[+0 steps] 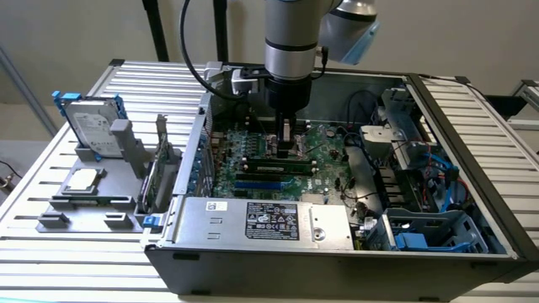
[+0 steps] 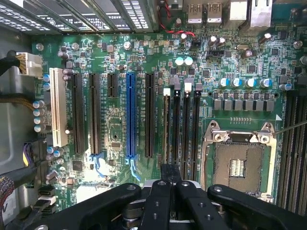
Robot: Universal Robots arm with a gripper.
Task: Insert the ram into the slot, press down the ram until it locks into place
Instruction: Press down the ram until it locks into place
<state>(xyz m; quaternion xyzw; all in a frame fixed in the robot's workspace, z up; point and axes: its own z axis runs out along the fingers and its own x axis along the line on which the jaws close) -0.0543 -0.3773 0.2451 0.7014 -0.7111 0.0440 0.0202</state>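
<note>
You are looking at a ribbed metal workbench (image 1: 50,252) in front of a pale wall, with an open desktop computer case (image 1: 337,259) lying on it in the middle of the exterior view. At the left of that frame a grey fixture (image 1: 93,202) is holding a hard drive (image 1: 91,126) upright and a processor chip (image 1: 82,180) flat. Your arm (image 1: 291,38) is reaching down from the top centre, and the gripper (image 1: 284,151) is hanging low over the green motherboard (image 1: 252,151), just above the ram (image 1: 276,166), which is sitting lengthwise in the slot (image 1: 242,169) at the centre of the frame. In the wrist view the fingers (image 2: 170,175) are rising from the bottom centre pressed together, clenched with nothing between them, right at the near end of the ram (image 2: 166,129) standing on edge in the leftmost of the black memory slots (image 2: 184,129). The blue expansion slot (image 2: 130,115) is running parallel further left, and the empty processor socket (image 2: 238,165) is lying at the right.
</note>
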